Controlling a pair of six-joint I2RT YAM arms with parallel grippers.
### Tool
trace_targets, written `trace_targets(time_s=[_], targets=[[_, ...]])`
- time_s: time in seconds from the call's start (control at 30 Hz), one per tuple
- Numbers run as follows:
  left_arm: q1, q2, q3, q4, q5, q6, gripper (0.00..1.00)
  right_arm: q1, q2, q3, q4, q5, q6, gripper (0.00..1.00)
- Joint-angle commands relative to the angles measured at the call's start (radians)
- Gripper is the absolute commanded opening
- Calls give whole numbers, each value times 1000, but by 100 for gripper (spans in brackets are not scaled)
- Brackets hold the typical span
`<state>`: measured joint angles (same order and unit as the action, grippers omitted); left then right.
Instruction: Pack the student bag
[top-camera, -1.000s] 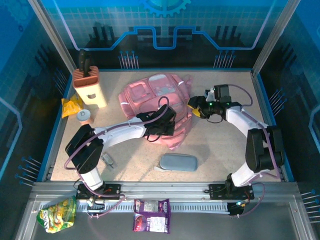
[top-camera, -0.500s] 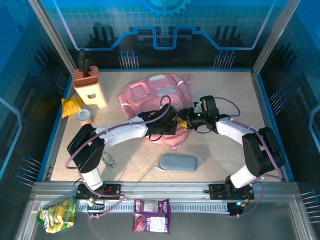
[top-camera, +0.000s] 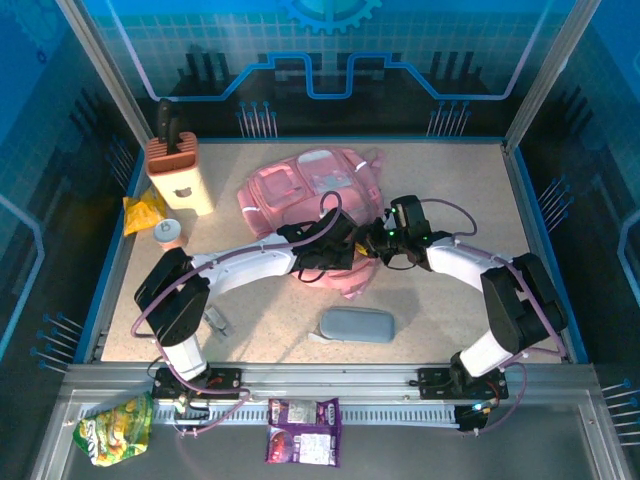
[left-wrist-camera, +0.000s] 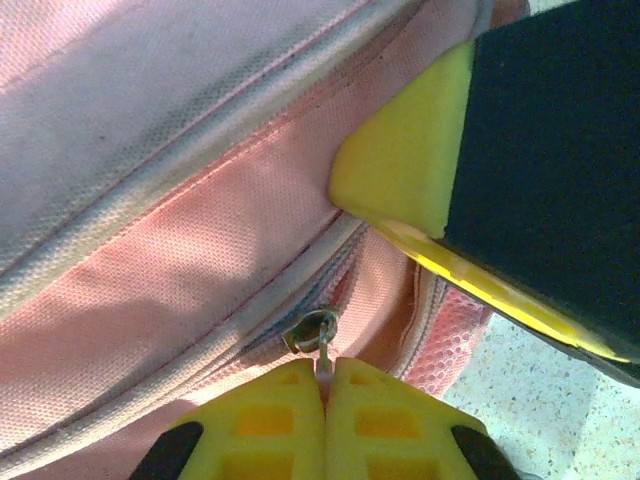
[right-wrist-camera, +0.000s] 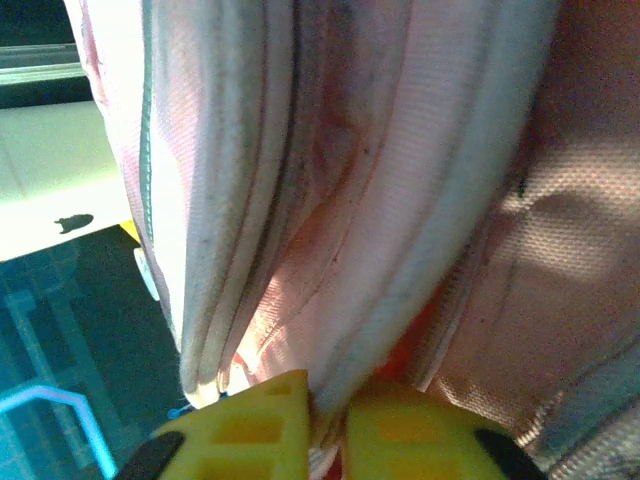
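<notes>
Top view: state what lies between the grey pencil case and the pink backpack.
Bare tabletop separates pencil case from backpack, shown in the top view.

no legible text in any view, green-yellow snack packet (top-camera: 115, 428) at lower left of the top view, print too small to read, purple packet (top-camera: 303, 430) at bottom centre, white label patches blurred, student bag (top-camera: 300, 185) at centre, no readable label

Soft pink student bag (top-camera: 300, 188), seemingly zipped, flat at table (top-camera: 450, 175) centre
</notes>
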<state>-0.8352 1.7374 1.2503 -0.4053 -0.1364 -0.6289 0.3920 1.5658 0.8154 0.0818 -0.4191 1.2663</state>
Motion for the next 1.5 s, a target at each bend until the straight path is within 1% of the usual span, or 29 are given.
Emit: trace_targets(time_s=[0.0, 0.07, 0.1, 0.13, 0.27, 0.37, 0.47, 0.6, 0.83, 0.97, 1.13, 1.23, 1.37, 1.47], targets=[[-22, -30, 20, 33, 67, 33, 0, -10, 21, 18, -4, 14, -38, 7], [-26, -34, 21, -12, 67, 66, 0, -20, 20, 56, -59, 9, -86, 1], [-27, -42, 15, -32, 55, 79, 0, -28, 20, 58, -85, 4, -107, 0], [-28, -54, 1, -44, 39, 93, 0, -42, 19, 92, -108, -5, -126, 0], [-27, -125, -93, -78, -29, 142, 0, -109, 15, 116, -138, -49, -177, 0], [-24, -161, -159, -95, -21, 206, 0, -155, 17, 153, -191, -78, -232, 0], [-10, -167, -195, -124, -63, 241, 0, -204, 23, 184, -218, -108, -263, 0], [44, -171, -228, -121, -91, 269, 0, -254, 44, 232, -249, -146, -308, 0], [111, -205, -302, 56, -140, 400, 0, -303, 68, 266, -291, -161, -374, 0], [189, -179, -306, 104, -151, 438, 0, -319, 84, 276, -297, -179, -387, 0], [276, -190, -305, 170, -155, 436, 0, -321, 103, 294, -305, -206, -399, 0], [347, -174, -285, 178, -120, 401, 0, -321, 99, 294, -317, -197, -413, 0], [393, -114, -222, 153, -142, 382, 0, -307, 90, 297, -327, -193, -429, 0], [414, -73, -170, 113, -106, 357, 0, -291, 77, 290, -312, -204, -432, 0]])
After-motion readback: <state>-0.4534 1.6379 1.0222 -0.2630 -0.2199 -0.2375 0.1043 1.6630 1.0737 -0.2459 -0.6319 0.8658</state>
